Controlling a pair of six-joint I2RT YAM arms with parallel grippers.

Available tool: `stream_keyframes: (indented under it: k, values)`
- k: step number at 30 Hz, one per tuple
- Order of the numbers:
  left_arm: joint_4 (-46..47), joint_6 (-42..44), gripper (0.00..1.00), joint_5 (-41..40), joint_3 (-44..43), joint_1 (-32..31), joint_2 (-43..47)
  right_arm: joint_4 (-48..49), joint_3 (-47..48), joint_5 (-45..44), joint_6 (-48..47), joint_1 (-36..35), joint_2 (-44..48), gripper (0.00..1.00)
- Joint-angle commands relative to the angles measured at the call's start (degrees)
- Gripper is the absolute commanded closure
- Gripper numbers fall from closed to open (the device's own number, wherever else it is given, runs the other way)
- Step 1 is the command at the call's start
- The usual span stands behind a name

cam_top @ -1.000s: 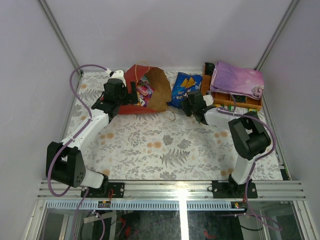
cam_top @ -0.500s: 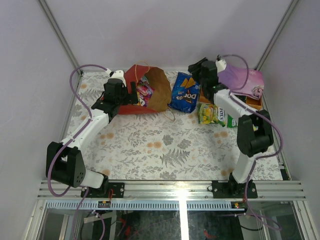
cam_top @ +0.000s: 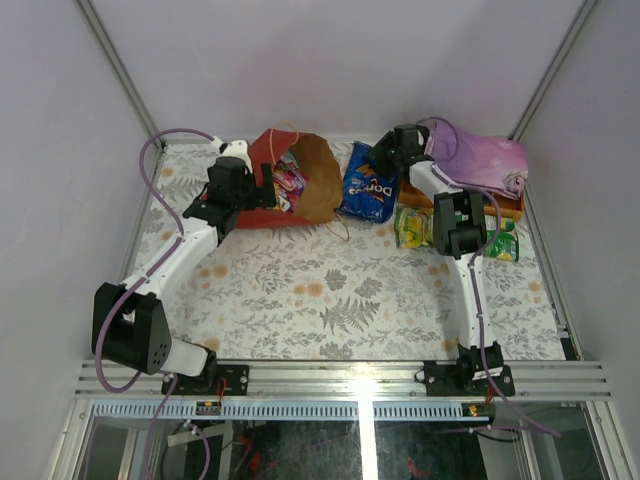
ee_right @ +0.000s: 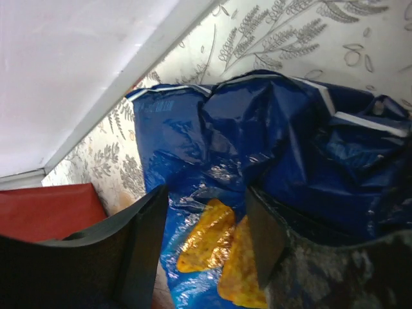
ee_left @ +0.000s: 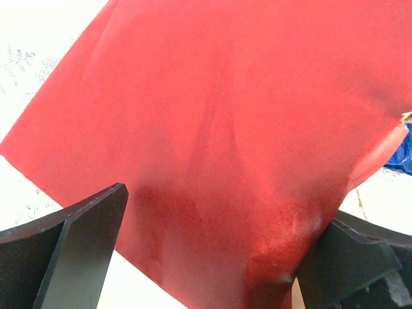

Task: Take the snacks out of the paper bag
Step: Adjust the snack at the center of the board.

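Observation:
The paper bag (cam_top: 262,152) lies on its side at the back left, red outside, with its brown mouth facing right. Pink and purple snacks (cam_top: 288,186) show inside it. My left gripper (cam_top: 258,192) is open against the bag's red wall (ee_left: 244,141), which fills the space between its fingers. A blue Doritos bag (cam_top: 368,190) lies on the table right of the paper bag. My right gripper (cam_top: 384,160) hangs open at that bag's far end, its fingers either side of the blue foil (ee_right: 212,193). Two green packets (cam_top: 415,228) (cam_top: 500,246) lie further right.
An orange tray (cam_top: 512,208) stands at the back right with a folded purple cloth (cam_top: 478,158) on it. The back wall's rail runs close behind the bags. The right arm's elbow (cam_top: 458,222) sits over the green packets. The flowered tablecloth covers the table.
My right arm swung from low beside the tray up to the back, then came down onto the Doritos bag's far end. That uncovered the green packets. The left arm kept still.

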State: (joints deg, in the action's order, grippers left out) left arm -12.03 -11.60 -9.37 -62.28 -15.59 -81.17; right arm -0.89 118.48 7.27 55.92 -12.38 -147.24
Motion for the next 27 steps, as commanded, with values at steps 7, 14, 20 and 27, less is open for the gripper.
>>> stream_keyframes:
  k: [7, 14, 20, 27]
  values:
    - [1.04, 0.17, 0.00, -1.60, -0.57, 0.60, -0.90, -13.99, 22.21, 4.87, -8.00, -0.37, -10.56, 0.24]
    - [0.95, 0.17, 0.00, -1.75, -0.60, 0.65, -0.67, -10.92, 21.33, 10.75, -14.11, 1.04, -4.09, 0.16]
    - [1.05, 0.15, 0.00, -1.99, -0.65, 0.59, -0.85, -1.79, -2.99, 9.48, -15.17, 1.01, 19.19, 0.15]
    - [1.13, -0.18, 0.00, -1.38, -0.47, 0.61, -0.47, 16.25, -33.44, 14.05, -4.07, 0.03, 31.39, 0.22]
